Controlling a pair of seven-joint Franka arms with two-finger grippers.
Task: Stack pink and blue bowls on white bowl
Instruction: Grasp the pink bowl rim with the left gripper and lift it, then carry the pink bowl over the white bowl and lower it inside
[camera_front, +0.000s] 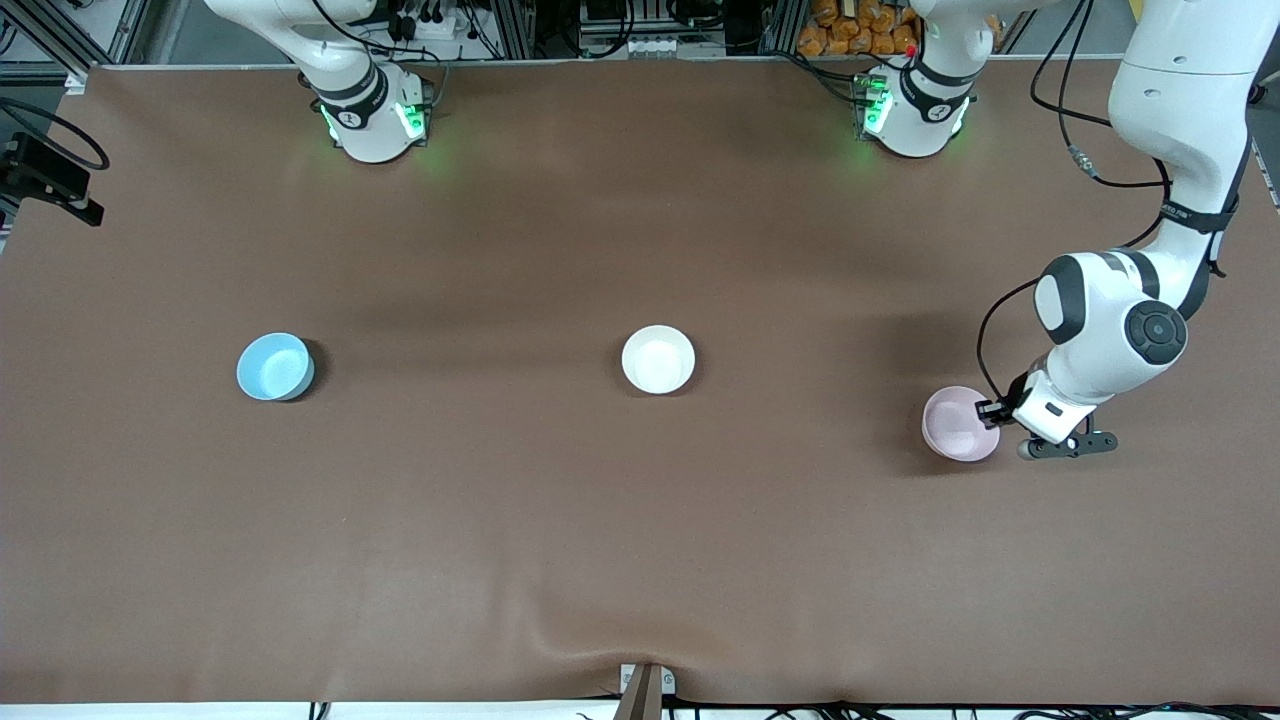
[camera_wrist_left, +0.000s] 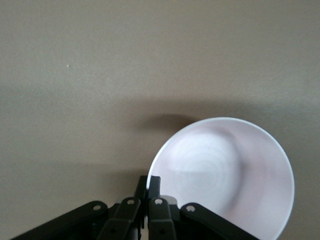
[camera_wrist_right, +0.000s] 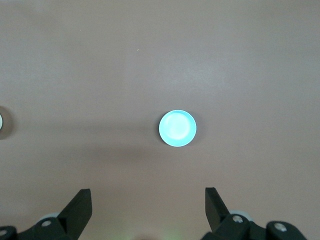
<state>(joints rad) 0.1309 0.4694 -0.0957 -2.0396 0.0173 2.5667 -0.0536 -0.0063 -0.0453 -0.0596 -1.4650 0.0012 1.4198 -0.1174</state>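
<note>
The pale pink bowl (camera_front: 958, 425) is at the left arm's end of the table and fills much of the left wrist view (camera_wrist_left: 225, 175). My left gripper (camera_front: 991, 410) is shut on its rim (camera_wrist_left: 148, 181), one finger inside the bowl and one outside. I cannot tell whether the bowl rests on the table or is just off it. The white bowl (camera_front: 657, 359) stands in the middle of the table. The sky blue bowl (camera_front: 274, 366) stands toward the right arm's end. My right gripper (camera_wrist_right: 147, 192) is open and empty, high over the table, with the blue bowl (camera_wrist_right: 177, 128) below it.
The brown table mat (camera_front: 640, 540) has a slight wrinkle near its edge closest to the front camera. A small clamp (camera_front: 645, 688) sits at that edge. A sliver of the white bowl (camera_wrist_right: 1, 123) shows at the border of the right wrist view.
</note>
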